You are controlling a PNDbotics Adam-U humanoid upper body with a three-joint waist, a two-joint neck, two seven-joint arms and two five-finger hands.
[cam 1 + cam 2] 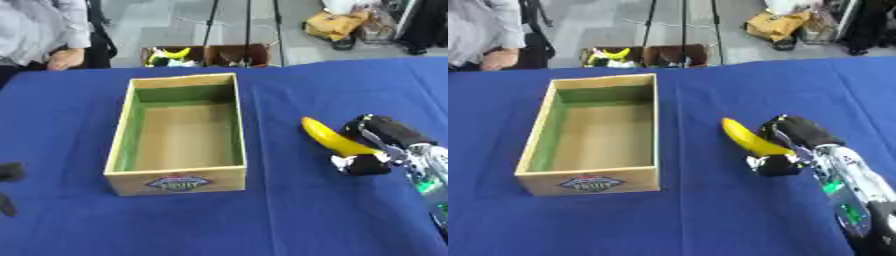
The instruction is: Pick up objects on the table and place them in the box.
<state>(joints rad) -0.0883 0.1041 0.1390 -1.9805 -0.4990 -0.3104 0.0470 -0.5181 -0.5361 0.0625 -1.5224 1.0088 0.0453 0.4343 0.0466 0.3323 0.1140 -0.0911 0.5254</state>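
Blue-clothed table point(289, 220) filling most of both views, its far edge running along the top.

Open wooden box point(179, 180) standing left of the table's middle, long axis pointing from near edge to far edge. Pale plywood walls, green tint on the inner sides, bare brown floor, nothing inside. Printed oval label on the short wall facing the near edge.

Yellow banana point(745, 136) lying on the cloth right of the box, well apart from it, toward the table's right edge. Free tip pointing toward the far-left, other end buried in the right hand point(791, 145).

Right hand black with silver at the wrist, forearm entering from the lower right corner. Fingers curled over the banana's near end from above, thumb point(773, 165) tucked under on the near side, so closed round the fruit. Banana apparently touching the cloth or just above it; cannot tell which.

Left hand point(9, 175) barely showing as dark shapes at the left edge of the left eye view; cannot tell the state of its fingers.
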